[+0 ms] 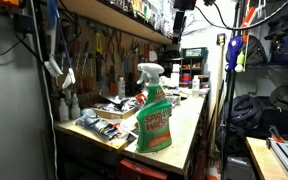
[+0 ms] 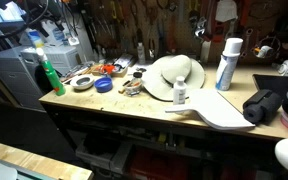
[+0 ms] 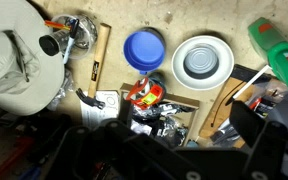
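In the wrist view my gripper [image 3: 179,150] is open and empty, its dark fingers spread wide at the bottom of the frame. It hangs high above the workbench. Below it lie a red-and-black tool [image 3: 144,95] and dark packets in a shallow cardboard tray. Further off are a blue lid [image 3: 144,48] and a white round container [image 3: 203,62]. A green spray bottle [image 3: 281,55] lies at the right edge and a white hat [image 3: 19,55] at the left. In an exterior view the gripper [image 1: 184,8] shows at the top, above the bench.
The wooden workbench [image 2: 134,108] carries the green spray bottle [image 2: 49,75] [image 1: 152,115], blue lid [image 2: 104,86], white hat [image 2: 174,75], a small white bottle [image 2: 180,93], a tall white can [image 2: 227,63] and a black roll [image 2: 267,105]. Tools hang on the back wall.
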